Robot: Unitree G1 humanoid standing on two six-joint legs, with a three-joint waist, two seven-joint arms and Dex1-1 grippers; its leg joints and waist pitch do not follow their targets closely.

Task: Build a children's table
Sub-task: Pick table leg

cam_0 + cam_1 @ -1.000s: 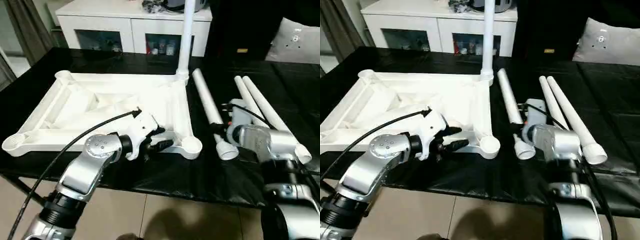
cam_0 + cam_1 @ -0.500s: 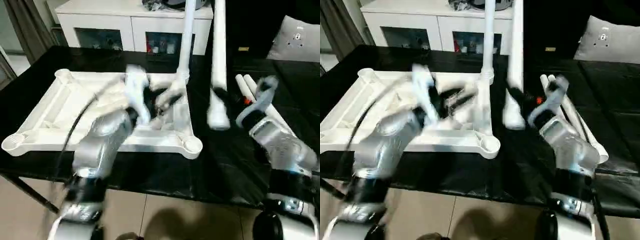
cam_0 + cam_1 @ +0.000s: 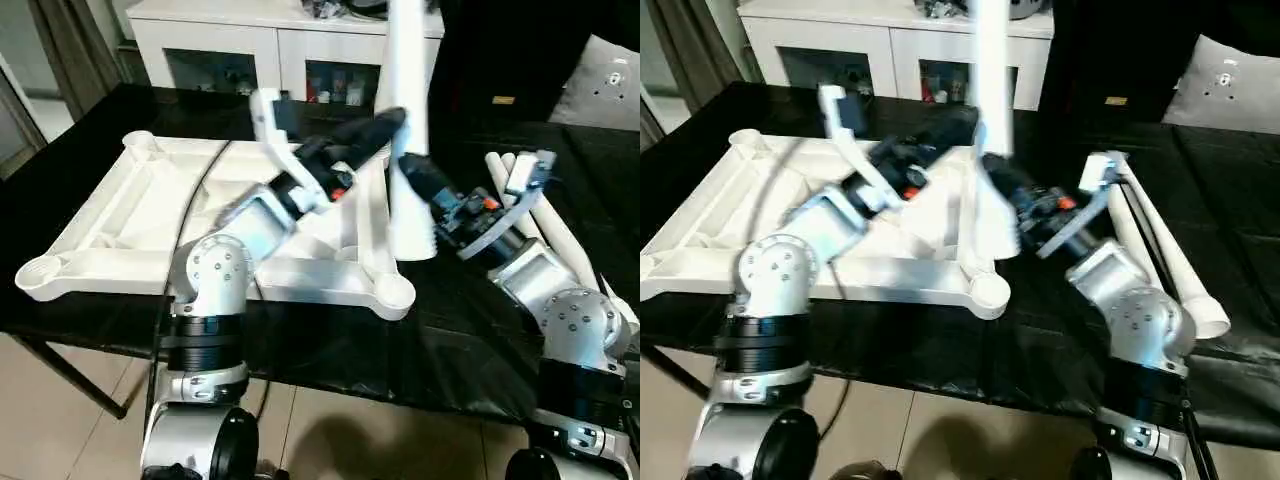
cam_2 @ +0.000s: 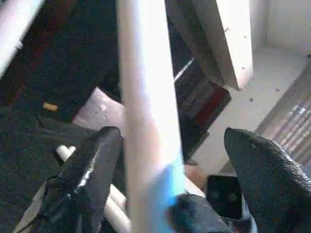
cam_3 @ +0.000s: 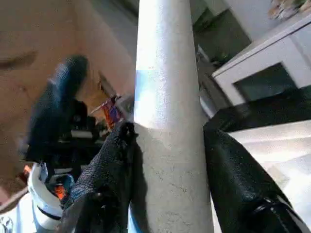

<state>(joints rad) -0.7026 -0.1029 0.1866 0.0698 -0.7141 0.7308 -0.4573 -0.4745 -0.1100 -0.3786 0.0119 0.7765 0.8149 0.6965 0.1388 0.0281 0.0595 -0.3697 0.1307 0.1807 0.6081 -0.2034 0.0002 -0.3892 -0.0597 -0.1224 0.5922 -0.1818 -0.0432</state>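
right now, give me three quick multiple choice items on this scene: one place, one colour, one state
1. Where do the spare legs lie?
A. on the robot's right of the tabletop
B. on the floor
C. on the cabinet

2. What colour is the work table cover?
A. white
B. black
C. red

3. What is the right hand doing?
A. hanging open and empty
B. gripping an upright leg
C. pressing the tabletop

Answers: 1 A, they rest on the cover beside the top's right edge; 2 B, the cover is dark throughout; 3 B, its fingers clamp both sides of the leg.
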